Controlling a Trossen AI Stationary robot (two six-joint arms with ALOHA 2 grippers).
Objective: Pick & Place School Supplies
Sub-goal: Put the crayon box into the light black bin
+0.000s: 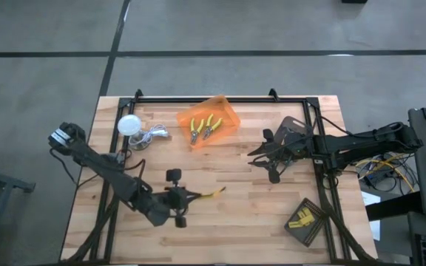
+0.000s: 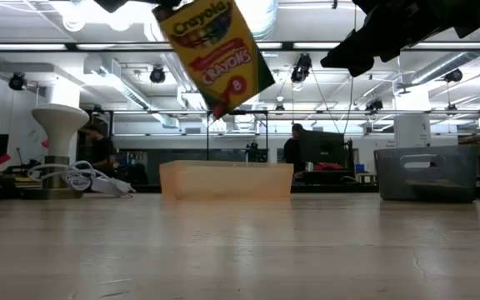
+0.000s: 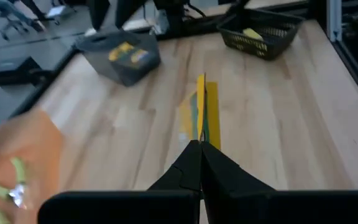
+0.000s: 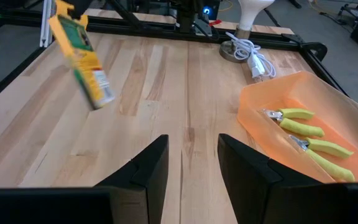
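A yellow-and-green crayon box (image 2: 217, 54) hangs in the air over the near middle of the table, with my left gripper (image 1: 191, 196) shut on it. It shows edge-on in the high view (image 1: 213, 193) and in the left wrist view (image 3: 201, 106). My right gripper (image 1: 271, 159) hovers open over the right half of the table, its fingers (image 4: 148, 165) on nothing. Two yellow-handled pliers (image 1: 205, 127) lie inside the translucent orange bin (image 1: 228, 112) at the far middle. My left gripper pinches one end of the crayon box (image 3: 200, 138) between its two fingers, on the box's flat faces. The fingers come from the table's left, slanting a little down. The box sticks out past the fingertips, tilted (image 4: 82, 59), lifted clear of the table.
A white ball lamp with its cable (image 1: 133, 127) stands at the far left. A grey bin (image 3: 123, 56) sits under my right arm. A black basket (image 1: 305, 222) holding yellow items stands at the near right. Bare wood lies between the two grippers.
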